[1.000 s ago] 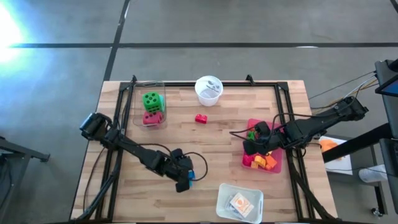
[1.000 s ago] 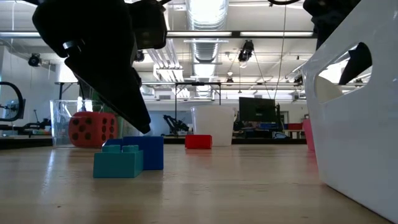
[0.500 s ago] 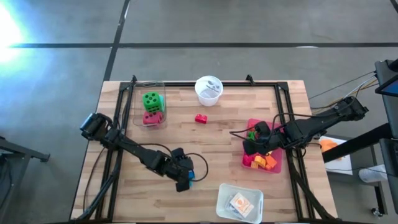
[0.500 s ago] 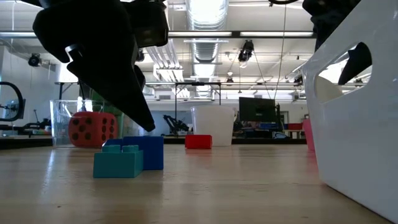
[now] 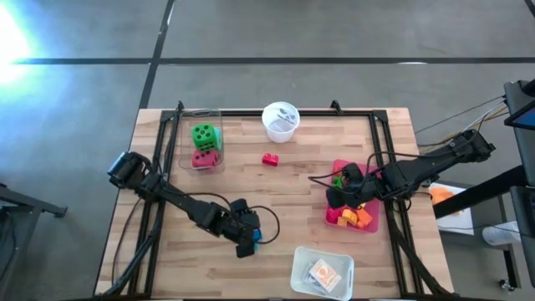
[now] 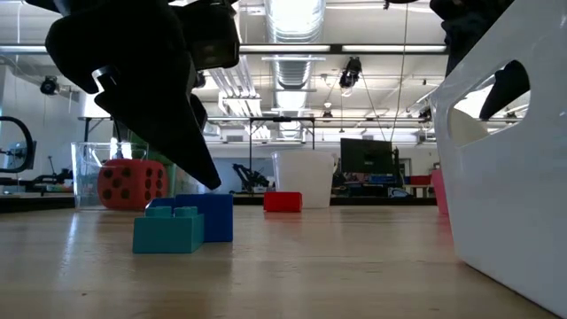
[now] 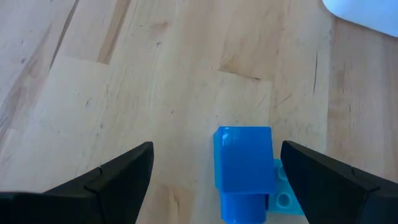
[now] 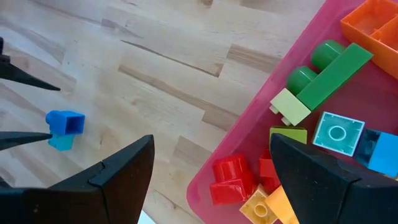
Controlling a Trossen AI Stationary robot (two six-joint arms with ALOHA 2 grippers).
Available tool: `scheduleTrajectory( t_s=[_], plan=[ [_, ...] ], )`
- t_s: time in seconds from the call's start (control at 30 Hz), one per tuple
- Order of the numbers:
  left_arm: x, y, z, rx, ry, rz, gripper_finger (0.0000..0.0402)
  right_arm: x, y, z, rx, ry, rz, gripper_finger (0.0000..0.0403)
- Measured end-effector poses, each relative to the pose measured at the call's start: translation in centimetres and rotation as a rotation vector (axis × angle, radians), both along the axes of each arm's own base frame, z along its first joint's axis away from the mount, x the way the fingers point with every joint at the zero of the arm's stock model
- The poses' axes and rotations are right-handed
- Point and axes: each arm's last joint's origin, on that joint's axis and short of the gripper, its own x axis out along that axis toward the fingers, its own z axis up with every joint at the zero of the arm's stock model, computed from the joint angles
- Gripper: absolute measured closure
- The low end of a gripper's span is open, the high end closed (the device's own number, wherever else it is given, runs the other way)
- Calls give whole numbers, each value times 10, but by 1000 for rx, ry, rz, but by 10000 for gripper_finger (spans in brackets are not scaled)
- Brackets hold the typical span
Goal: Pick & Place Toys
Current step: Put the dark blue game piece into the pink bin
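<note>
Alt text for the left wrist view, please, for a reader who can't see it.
The left gripper is open over the wooden table, its two dark fingers either side of a blue brick next to a teal brick. A white object's edge shows at one corner.

Your wooden table (image 5: 284,188) carries, around the red brick (image 5: 270,159): white cup (image 5: 280,121) just behind, clear bin (image 5: 201,140) leftward, pink tray (image 5: 370,219) rightward, blue bricks (image 5: 257,236) and white tray (image 5: 323,272) nearer you.
</note>
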Motion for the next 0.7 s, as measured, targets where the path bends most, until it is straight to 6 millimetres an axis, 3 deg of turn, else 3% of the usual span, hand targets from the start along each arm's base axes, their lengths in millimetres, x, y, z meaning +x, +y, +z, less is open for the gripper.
scheduleTrajectory(
  t_s=[0.23,0.7],
  plan=[
    [0,-6,-13,11,35,-12,46,1,0,0,2,-5,2,90],
    [-2,-6,-18,25,48,-11,46,2,1,1,-3,-23,26,90]
  ],
)
